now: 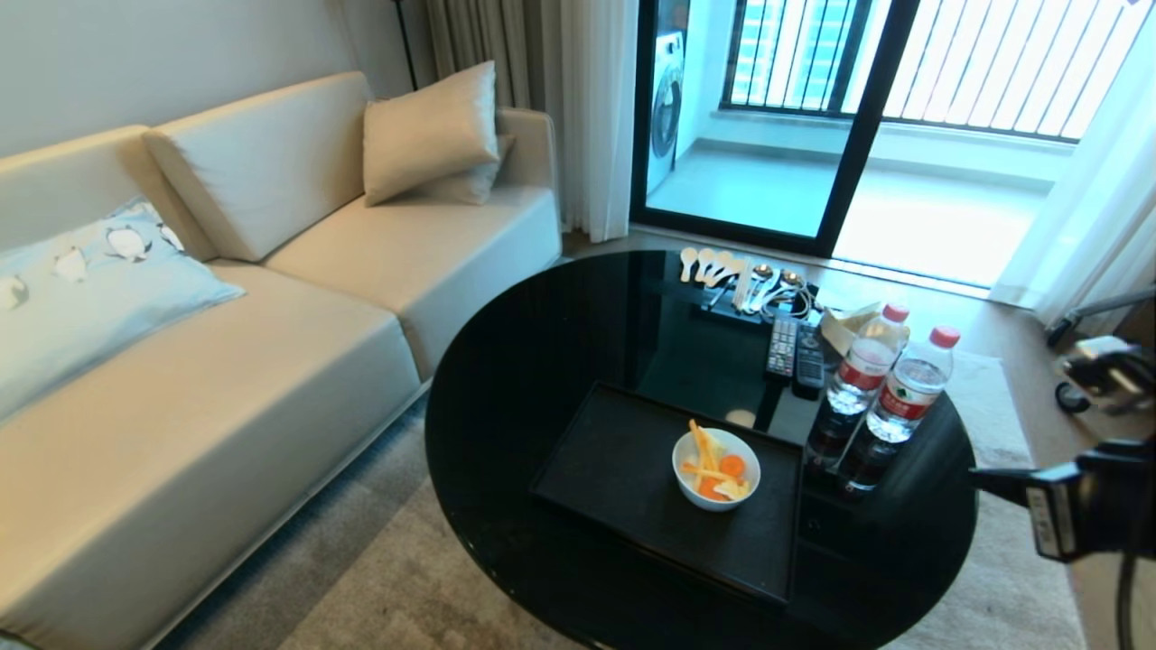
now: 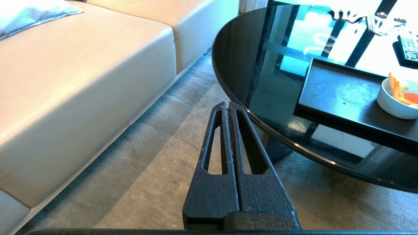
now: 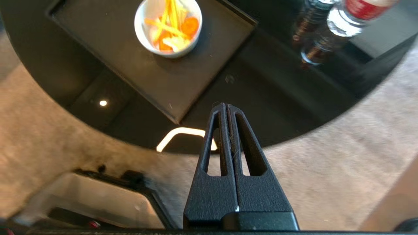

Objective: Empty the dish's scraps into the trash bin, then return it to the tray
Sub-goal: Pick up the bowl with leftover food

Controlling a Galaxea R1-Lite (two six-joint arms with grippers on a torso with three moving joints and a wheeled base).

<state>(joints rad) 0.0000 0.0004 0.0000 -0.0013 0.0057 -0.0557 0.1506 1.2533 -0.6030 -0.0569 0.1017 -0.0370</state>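
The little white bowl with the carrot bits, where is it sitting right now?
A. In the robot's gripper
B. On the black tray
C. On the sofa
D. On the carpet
B: the white bowl holding the orange and yellow scraps stands on the flat black tray on the round table, and neither gripper touches it.

White dish [image 1: 716, 469], orange-yellow scraps [image 1: 713, 471], black tray [image 1: 623, 469].
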